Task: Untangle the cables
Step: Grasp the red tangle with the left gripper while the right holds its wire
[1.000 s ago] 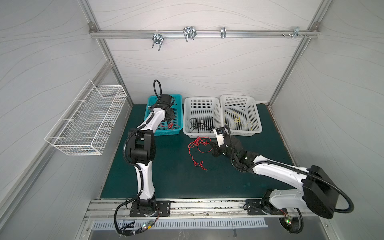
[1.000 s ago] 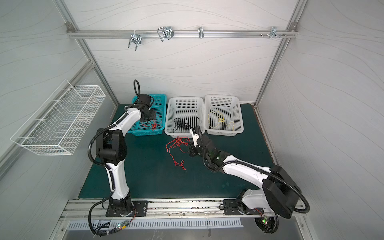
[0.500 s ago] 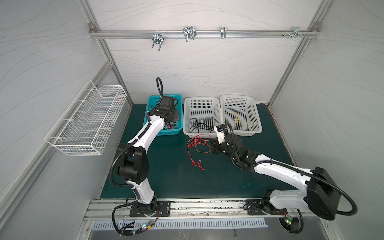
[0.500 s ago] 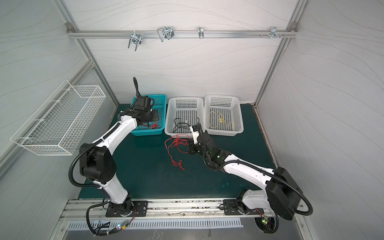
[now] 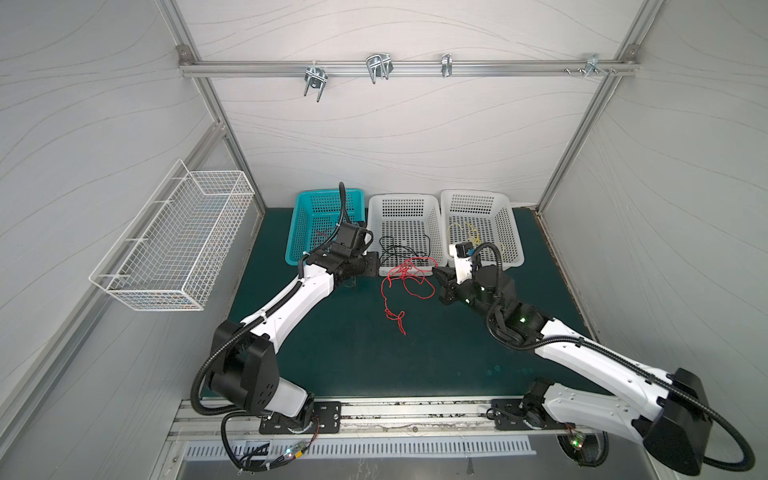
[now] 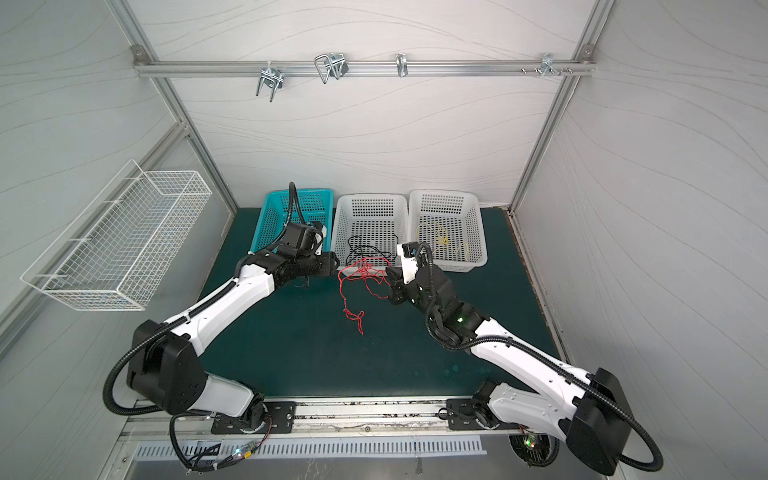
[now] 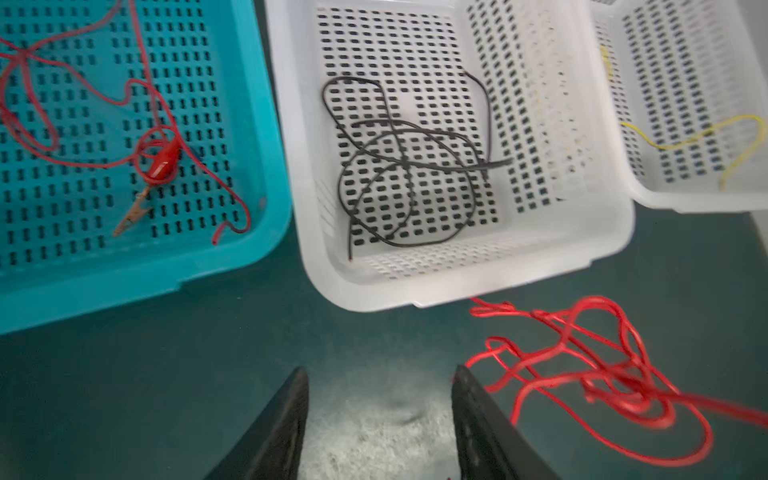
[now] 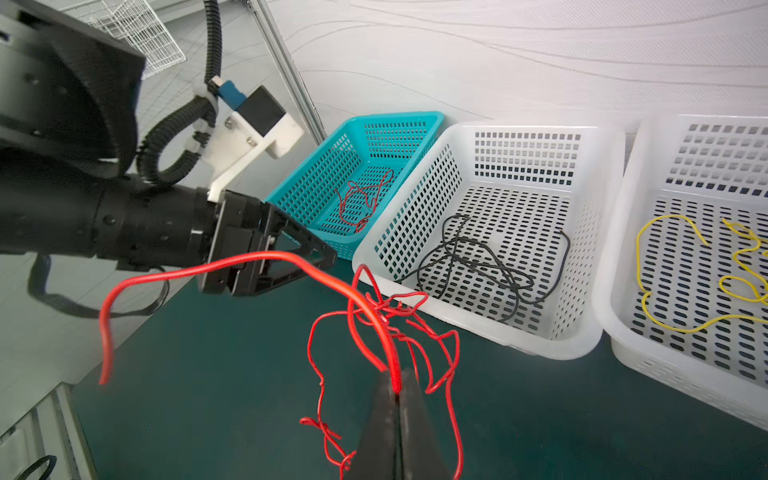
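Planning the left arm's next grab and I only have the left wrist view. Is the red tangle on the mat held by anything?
Observer: Yes. The right gripper is shut on one strand of the red cable.
Operator: Where is it?
Observer: In both top views it sits by the right front corner of the middle white basket, across the tangle from the left gripper.
Operator: Rest of the cable?
Observer: A knotted tail trails from the tangle toward the front of the mat.
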`<state>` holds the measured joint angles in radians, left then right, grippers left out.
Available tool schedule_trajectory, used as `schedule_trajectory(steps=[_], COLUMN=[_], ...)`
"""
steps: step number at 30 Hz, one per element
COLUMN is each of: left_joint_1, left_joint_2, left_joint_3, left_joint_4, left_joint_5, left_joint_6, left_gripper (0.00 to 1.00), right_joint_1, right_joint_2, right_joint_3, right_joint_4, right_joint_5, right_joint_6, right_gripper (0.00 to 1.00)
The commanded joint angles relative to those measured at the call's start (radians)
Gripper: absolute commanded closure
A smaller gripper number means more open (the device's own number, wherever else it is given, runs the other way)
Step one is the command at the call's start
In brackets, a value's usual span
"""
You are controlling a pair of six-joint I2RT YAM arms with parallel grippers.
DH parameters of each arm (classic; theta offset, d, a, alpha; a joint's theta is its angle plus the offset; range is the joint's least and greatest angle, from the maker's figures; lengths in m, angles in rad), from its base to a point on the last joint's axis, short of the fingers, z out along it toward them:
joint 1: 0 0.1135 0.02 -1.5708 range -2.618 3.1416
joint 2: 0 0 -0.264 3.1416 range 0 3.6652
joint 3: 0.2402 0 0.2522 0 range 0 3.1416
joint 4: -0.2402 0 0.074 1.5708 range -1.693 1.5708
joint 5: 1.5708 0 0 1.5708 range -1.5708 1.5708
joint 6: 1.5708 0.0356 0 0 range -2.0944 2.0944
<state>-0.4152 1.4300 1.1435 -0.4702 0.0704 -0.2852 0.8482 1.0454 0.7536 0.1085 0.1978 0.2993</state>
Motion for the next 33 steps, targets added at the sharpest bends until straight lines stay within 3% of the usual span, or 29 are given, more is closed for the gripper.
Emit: schedule_trajectory(steps=[1,14,20,29,33], left_joint_1=[-0.026,-0.143,-0.164,-0.175,-0.174], left_joint_2=[-0.067,-0.044,-0.001,0.008,0.008], left_joint_3=[-0.042,-0.097,-0.089,-0.096,-0.096], left_joint_4=[0.105,0.132,0.112,0.104,0.094], left_joint_5=[0.118,0.132,0.121,0.115,0.109], left_joint_6=[-0.011,0.004,-0.003,-0.003,-0.005], left_gripper=[0.43,0.47,0.69,1.0,1.0], right_joint_1=[-0.005,-0.005,-0.005,-0.014,-0.02], right_joint_2=[-0.036,-0.065,-0.071,-0.079,-0.073], right_joint_3=[0.005,-0.001,0.002,-0.004,-0.007], right_joint_4=[-0.015,-0.005,-0.015,-0.066,-0.113], right_joint_5=[0.015,-0.001,0.018,0.136,0.204], right_joint_6=[-0.006,0.01,0.018,0.075,0.09], right_gripper=[1.0,1.0,1.0,1.0,1.0])
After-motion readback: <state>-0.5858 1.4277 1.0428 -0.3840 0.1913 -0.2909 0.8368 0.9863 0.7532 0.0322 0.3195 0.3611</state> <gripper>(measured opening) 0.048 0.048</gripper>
